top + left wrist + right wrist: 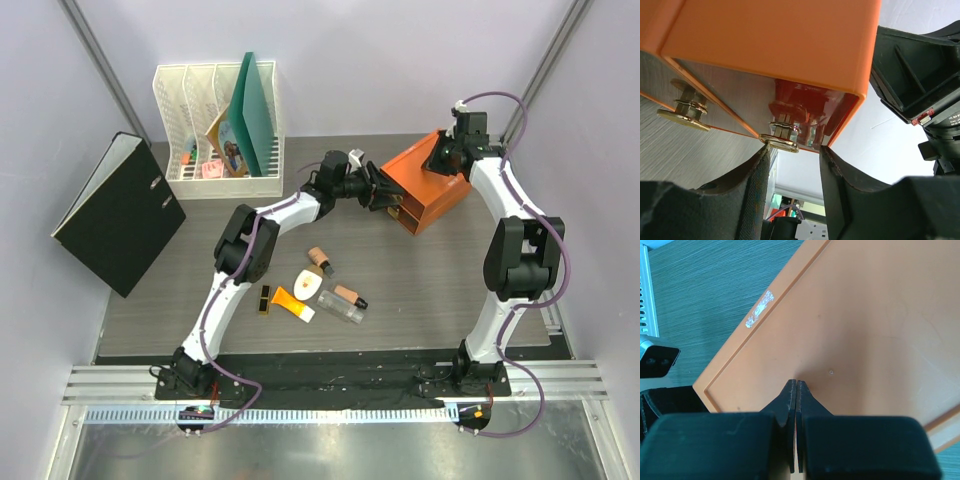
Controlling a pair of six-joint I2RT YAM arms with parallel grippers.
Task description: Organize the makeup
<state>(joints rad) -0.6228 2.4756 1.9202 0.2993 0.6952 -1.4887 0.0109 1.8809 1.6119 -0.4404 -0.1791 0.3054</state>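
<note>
Left wrist: left gripper (795, 152) spread at gold knob (780, 144); right gripper (796, 387) closed, empty, atop box (875, 315); makeup (308, 283) light, slick, so pinch mid-body.

Pale lilac walls (350, 60), grey wood-grain table (450, 290), white file rack (185, 100) at back, black binder (120, 215) leaning left

left claw (796, 153): spread apart, arm reaching forward | right claw (796, 386): pressed closed, pointing down
</note>
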